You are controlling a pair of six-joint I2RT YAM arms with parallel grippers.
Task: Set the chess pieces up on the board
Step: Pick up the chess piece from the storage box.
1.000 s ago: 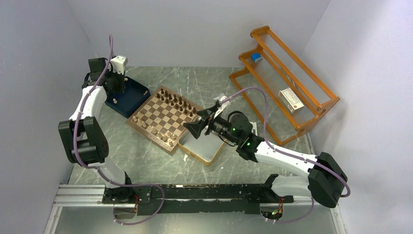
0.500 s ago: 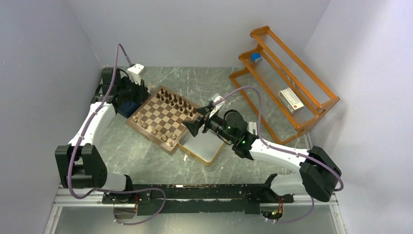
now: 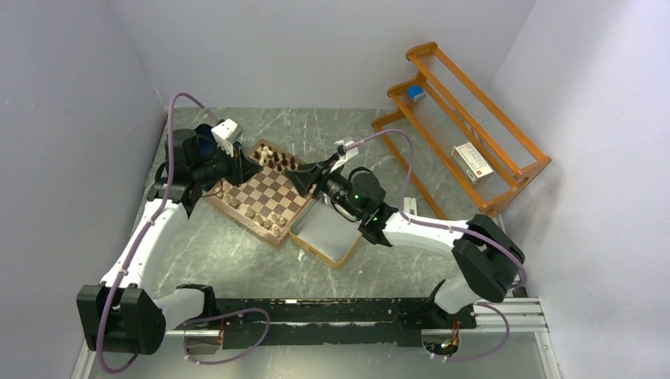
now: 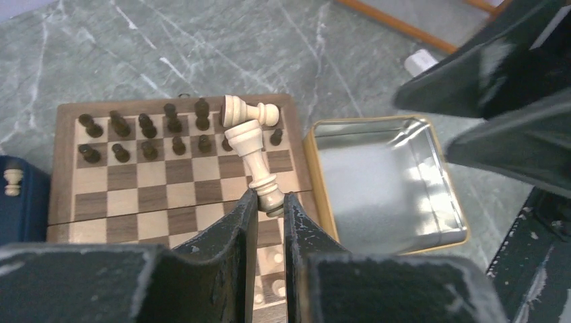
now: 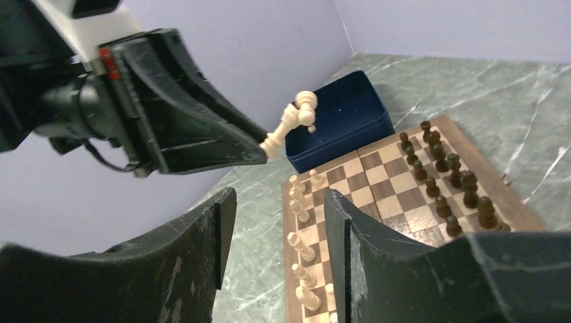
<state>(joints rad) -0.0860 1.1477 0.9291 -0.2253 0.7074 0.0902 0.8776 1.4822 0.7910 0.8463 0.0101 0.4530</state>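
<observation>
1. Grey marbled table (image 3: 237, 253), closed in by pale walls. An orange wooden rack (image 3: 466, 126) stands along its far-right edge, well apart from the work.
2. The board (image 3: 265, 197) sits angled, left of the table's middle. A silver tin (image 3: 324, 229) lies just beside its near-right side and a navy tray (image 5: 337, 124) at its far-left side. The tin looks empty, and one pale piece (image 4: 12, 180) stands on the tray.
3. The left gripper (image 4: 269, 198) hangs above the board, its fingers pressed onto one end of a pale chess piece (image 4: 254, 161), which is aloft and tilted. The right gripper (image 5: 279, 195) faces it from the board's far-right side, fingers spread with nothing between them.
4. Main risk: a second pale piece (image 4: 246, 111) clings crosswise to the free end of the held one, apparently gripped by nothing. A jolt could shake it loose onto the dark pieces (image 4: 120, 124) lined along the board's far side and topple them.
5. Setting the pair down together would likely leave one piece lying flat or on the wrong square.
6. If the right gripper moves in to pull the clinging piece away, the two grippers are near enough to knock together. They could also twist the held piece out of its thin pinch.
7. The pale pieces (image 5: 299, 195) along the board's near side stand close together, leaving little room for fingers.
</observation>
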